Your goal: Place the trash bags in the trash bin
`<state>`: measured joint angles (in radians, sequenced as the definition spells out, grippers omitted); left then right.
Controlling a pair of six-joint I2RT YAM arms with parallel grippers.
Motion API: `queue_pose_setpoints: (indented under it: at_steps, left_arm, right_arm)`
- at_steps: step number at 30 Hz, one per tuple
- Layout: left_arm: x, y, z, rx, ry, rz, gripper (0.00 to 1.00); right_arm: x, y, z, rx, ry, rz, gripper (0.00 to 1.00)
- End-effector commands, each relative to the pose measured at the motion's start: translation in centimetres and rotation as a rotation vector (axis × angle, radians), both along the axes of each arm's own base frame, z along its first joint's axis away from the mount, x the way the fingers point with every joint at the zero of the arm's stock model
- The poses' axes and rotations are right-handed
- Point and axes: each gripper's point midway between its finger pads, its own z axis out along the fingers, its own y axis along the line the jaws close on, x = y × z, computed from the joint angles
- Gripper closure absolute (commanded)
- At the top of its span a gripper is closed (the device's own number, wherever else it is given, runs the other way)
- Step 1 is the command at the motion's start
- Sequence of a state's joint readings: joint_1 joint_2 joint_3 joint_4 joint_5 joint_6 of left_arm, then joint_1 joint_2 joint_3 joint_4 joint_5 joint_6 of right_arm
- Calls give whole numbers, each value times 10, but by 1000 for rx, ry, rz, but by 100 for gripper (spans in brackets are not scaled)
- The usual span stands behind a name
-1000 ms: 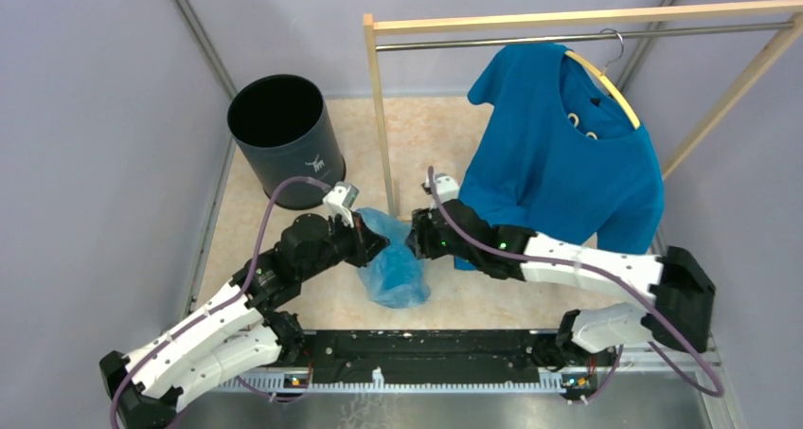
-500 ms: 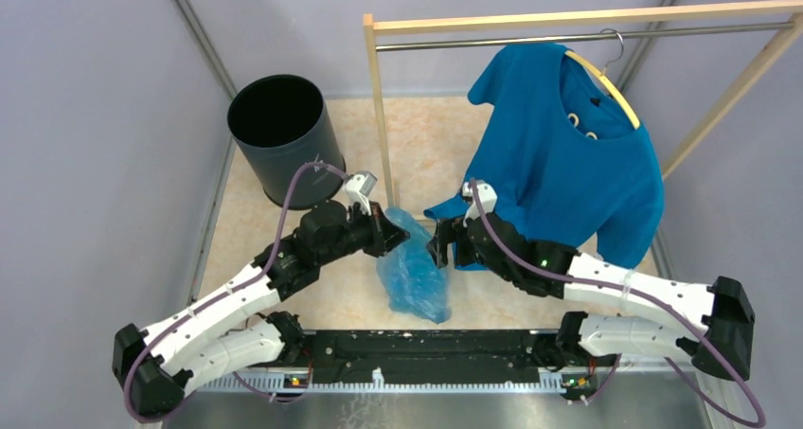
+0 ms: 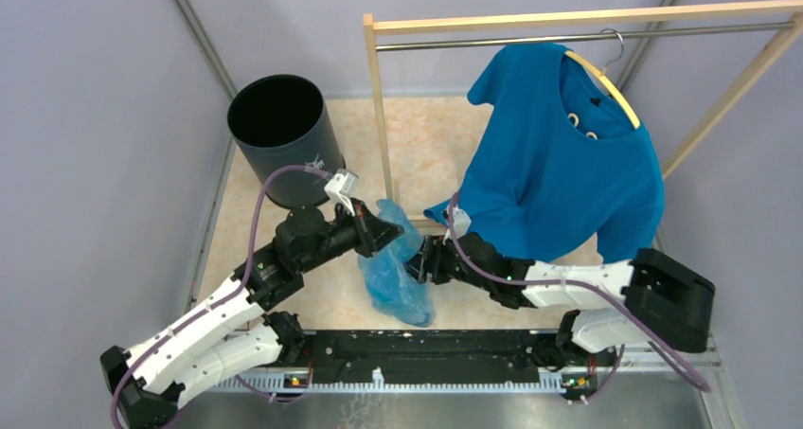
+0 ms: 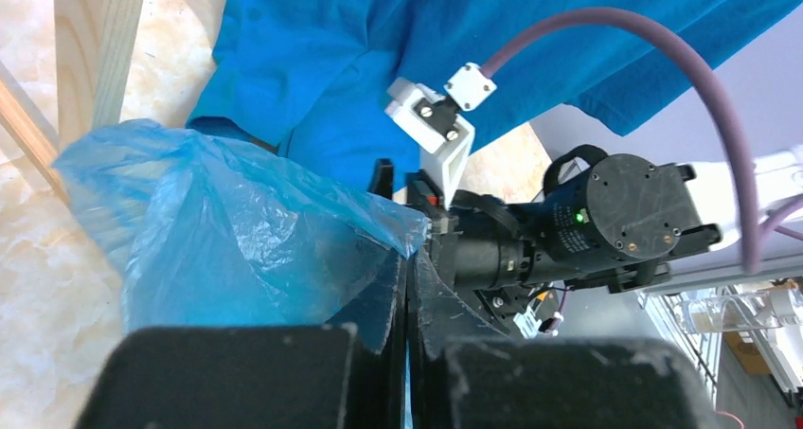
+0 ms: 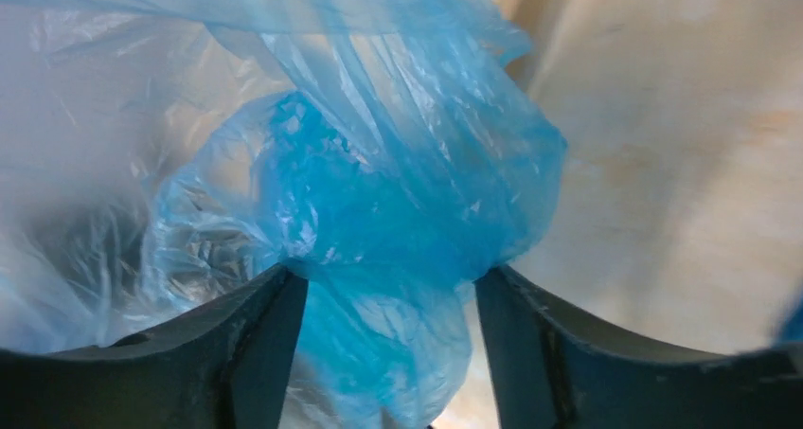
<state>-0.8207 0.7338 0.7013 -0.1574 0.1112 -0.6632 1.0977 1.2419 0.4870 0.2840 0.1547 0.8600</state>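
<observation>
**Overhead view.** Beige marbled floor (image 3: pixel 426 135), closed in by pale lilac walls (image 3: pixel 95 164). A wooden clothes rack (image 3: pixel 381 116) stands mid-floor with a blue T-shirt (image 3: pixel 568 164) on a hanger. The black bin (image 3: pixel 298 178) is upright at the far left, its mouth dark; I cannot tell what is inside. The light-blue bag (image 3: pixel 393 282) droops between the two arms, near the rack post and well apart from the bin. Cannot tell whether its lower end touches the floor. The left gripper (image 3: pixel 377 235) is at the bag's upper edge, the right gripper (image 3: pixel 419 263) at its right flank.

**Left wrist view.** The left gripper (image 4: pixel 407 287) has its jaws together, clamped on a fold of the bag (image 4: pixel 227 240). The rest billows off to the left, with the T-shirt (image 4: pixel 379 50) behind.

**Right wrist view.** The right gripper (image 5: pixel 388 325) has its jaws apart. A bulge of bag (image 5: pixel 379 192) sits between the fingers (image 5: pixel 256 334), brushing both but not pinched. Bare floor (image 5: pixel 682 145) beyond.

**Judgement.** The step in hand looks like taking a second hold.
- Close the right jaws on an edge layer rather than the wad, away from the left hold.
- Lift clear of the post and the shirt hem before swinging toward the bin.
- The thin film may slip or snag.
</observation>
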Motion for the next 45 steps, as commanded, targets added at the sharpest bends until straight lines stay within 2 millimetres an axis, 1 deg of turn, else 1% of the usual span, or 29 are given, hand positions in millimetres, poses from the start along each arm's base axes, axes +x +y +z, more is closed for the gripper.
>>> queue_pose_setpoints:
  at_steps: [1,2,4,6,8,9,10,11,12,13,15,16,17,18,19,20,23,25,26,28,30,31,32,34,37,40,42,44,45]
  left_arm:
    - [-4,-9,11,-64,-8,-43,100]
    - [-5,-12,11,-73,-4,-56,100]
    - [-9,-17,15,-88,-5,-90,100]
    - [-12,-20,21,-102,-8,-113,100]
    - [-13,-20,24,-109,-16,-120,100]
    - [-12,-20,26,-111,-26,-118,100]
    - [-11,-20,27,-112,-34,-114,100]
    - [-10,-20,27,-113,-41,-114,100]
    - [-9,-21,26,-114,-41,-112,100]
    - [-8,-23,30,-128,-54,-114,100]
    - [-5,-27,30,-128,-53,-117,100]
    - [-1,-27,28,-119,-47,-104,100]
    - [3,-27,24,-108,-35,-81,100]
    - [8,-26,19,-94,-23,-55,100]
    - [14,-24,13,-80,-12,-21,100]
    - [21,-20,7,-67,0,24,100]
    - [31,-5,-23,17,68,120,100]
    - [38,15,-44,70,108,227,100]
    - [38,26,-53,84,125,268,100]
    - [34,46,-81,120,181,332,100]
    - [25,59,-106,137,234,364,100]
    - [21,63,-115,138,256,370,100]
    - [16,66,-125,142,277,375,100]
    - [11,71,-134,136,300,387,100]
    - [10,78,-133,126,294,412,100]
    - [14,83,-127,123,265,437,100]
    - [16,85,-123,129,249,446,100]
    - [17,86,-122,139,240,449,100]
    - [17,86,-122,142,238,448,100]
  right_arm:
    - [-8,53,72,386,-51,123,46]
    - [-7,52,74,399,-58,121,55]
    - [-3,46,74,370,-74,112,81]
    - [6,28,71,262,-112,56,98]
    - [19,-3,72,116,-185,-35,100]
    - [25,-23,86,76,-230,-89,100]
    - [31,-40,88,9,-266,-138,100]
    - [34,-57,98,-32,-310,-172,100]
    - [35,-76,114,-68,-360,-201,100]
    - [37,-90,126,-112,-399,-224,100]
    - [39,-113,152,-177,-455,-260,100]
    - [38,-119,160,-209,-467,-259,100]
    - [38,-121,167,-233,-471,-248,100]
    - [37,-117,169,-254,-467,-219,100]
    - [36,-109,168,-272,-454,-178,100]
    - [31,-94,162,-277,-427,-110,100]
    - [21,-47,132,-297,-348,30,100]
    - [14,-16,100,-324,-294,102,99]
    - [11,-4,82,-346,-263,130,96]
    - [4,16,51,-382,-196,182,84]
    - [-1,30,32,-383,-156,237,67]
    - [-3,34,30,-379,-153,251,61]
    - [-3,35,34,-363,-161,252,53]
    - [-3,32,51,-315,-195,245,41]
    - [-7,18,82,-237,-257,229,21]
    - [-10,-2,104,-202,-294,199,14]
    - [-6,-22,107,-224,-311,142,9]
    - [9,-49,101,-281,-323,26,3]
    - [18,-62,96,-296,-313,-21,1]
